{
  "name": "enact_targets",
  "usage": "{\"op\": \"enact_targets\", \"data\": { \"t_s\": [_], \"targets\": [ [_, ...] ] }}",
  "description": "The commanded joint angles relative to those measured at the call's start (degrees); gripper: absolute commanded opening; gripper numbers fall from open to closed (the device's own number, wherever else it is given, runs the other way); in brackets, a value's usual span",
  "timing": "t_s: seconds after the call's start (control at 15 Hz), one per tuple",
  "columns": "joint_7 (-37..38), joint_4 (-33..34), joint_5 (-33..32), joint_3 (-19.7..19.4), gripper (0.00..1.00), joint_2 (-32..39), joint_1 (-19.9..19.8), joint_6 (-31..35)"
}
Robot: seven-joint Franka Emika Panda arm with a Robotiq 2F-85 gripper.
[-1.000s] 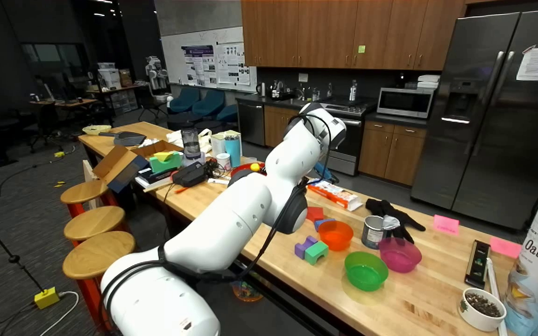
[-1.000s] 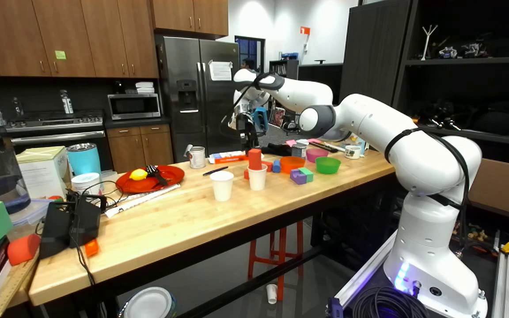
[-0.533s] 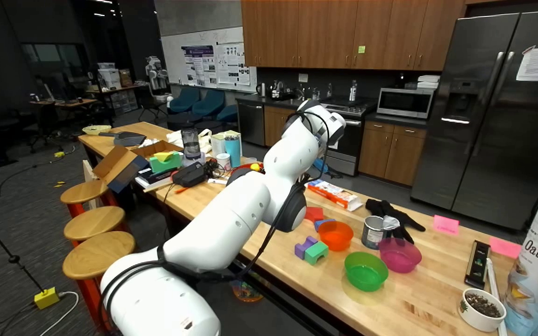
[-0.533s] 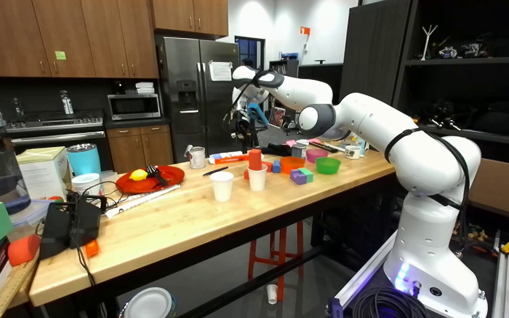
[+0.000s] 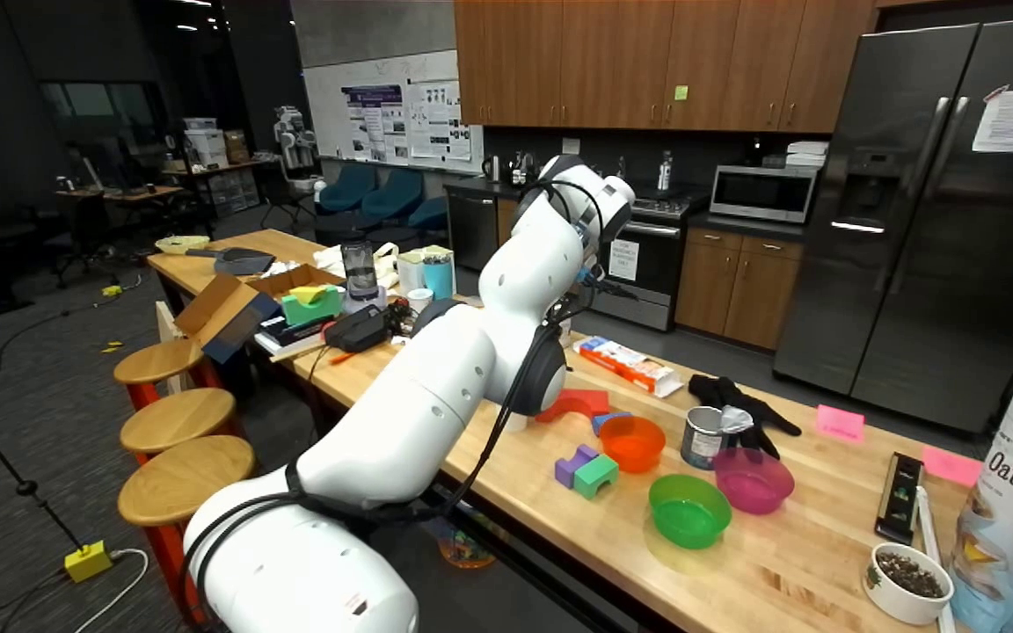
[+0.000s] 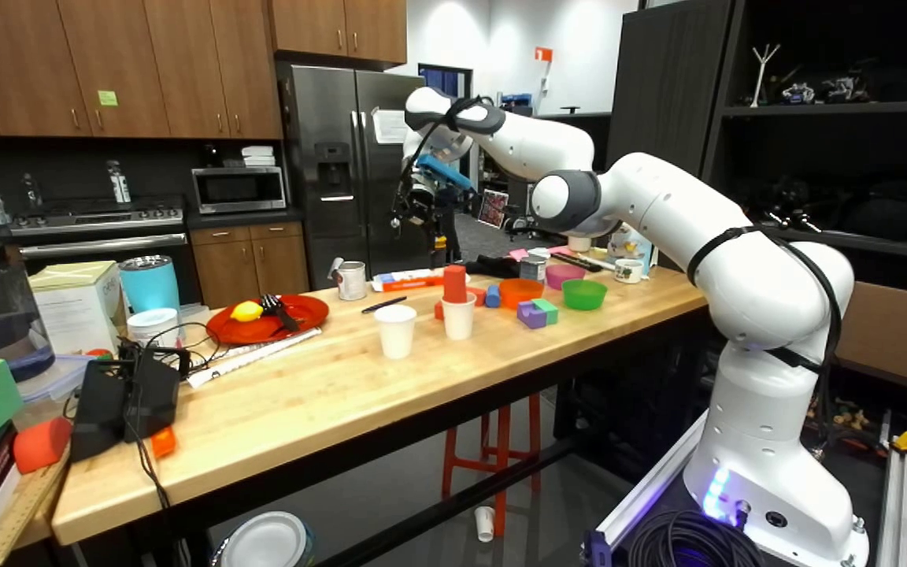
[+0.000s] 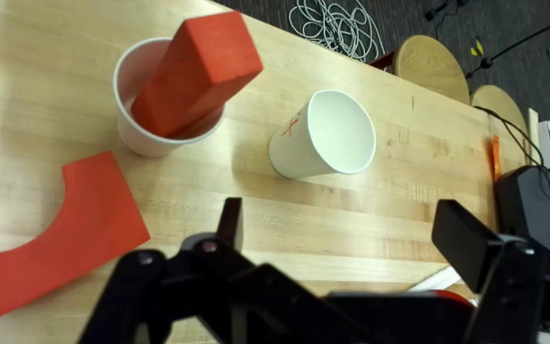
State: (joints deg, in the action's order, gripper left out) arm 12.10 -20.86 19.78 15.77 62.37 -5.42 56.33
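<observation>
In the wrist view my gripper (image 7: 339, 215) stands open, its black fingers wide apart over bare wood with nothing between them. Nearest to it is an upright white paper cup (image 7: 322, 129) with a red X, just beyond the gap. Farther left stands another white cup (image 7: 143, 143), with a red block (image 7: 198, 71) leaning in it and sticking out of its top. A red arch-shaped block (image 7: 84, 224) lies left of the fingers. An exterior view shows the cup with the red block (image 6: 454, 283) beside the plain cup (image 6: 396, 331). The gripper is up above the table, touching neither.
A red plate (image 6: 308, 311) holds a yellow lemon (image 6: 247, 311) and a black fork. Orange (image 5: 632, 444), green (image 5: 689, 512) and pink (image 5: 754, 481) bowls stand near purple and green blocks. A can (image 6: 351, 281), a pen (image 6: 384, 304) and a black speaker (image 7: 528, 200) are also on the table.
The arm has risen and its wrist has tilted, shifting up in both exterior views. More of the red arch block now shows. Objects on the table stay where they were; the gripper remains open.
</observation>
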Motion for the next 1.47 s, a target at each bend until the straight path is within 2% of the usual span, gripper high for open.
{"op": "enact_targets", "data": {
  "t_s": [0.0, 0.4, 0.73, 0.93, 1.0, 1.27, 1.33, 1.4],
  "targets": [
    [13.5, 0.0, 0.4, -0.8, 1.00, -2.8, 2.0, -0.6],
    [35.3, 0.1, 2.4, 0.6, 1.00, -3.3, 4.0, -4.0],
    [50.4, -0.3, 13.3, 4.8, 1.00, -0.5, 2.4, -5.7],
    [50.8, 0.5, 19.1, 6.7, 1.00, 2.7, 1.7, -3.9],
    [49.6, -0.4, 16.5, 4.7, 1.00, 0.7, 2.5, -4.6],
    [49.5, -0.3, 18.5, 5.8, 1.00, 2.8, 2.0, -4.0],
    [56.6, -1.0, 20.5, 5.9, 1.00, 3.0, 1.3, -0.1],
    [58.5, -0.8, 20.4, 5.6, 1.00, 3.1, 1.2, 1.4]
  ]
}}
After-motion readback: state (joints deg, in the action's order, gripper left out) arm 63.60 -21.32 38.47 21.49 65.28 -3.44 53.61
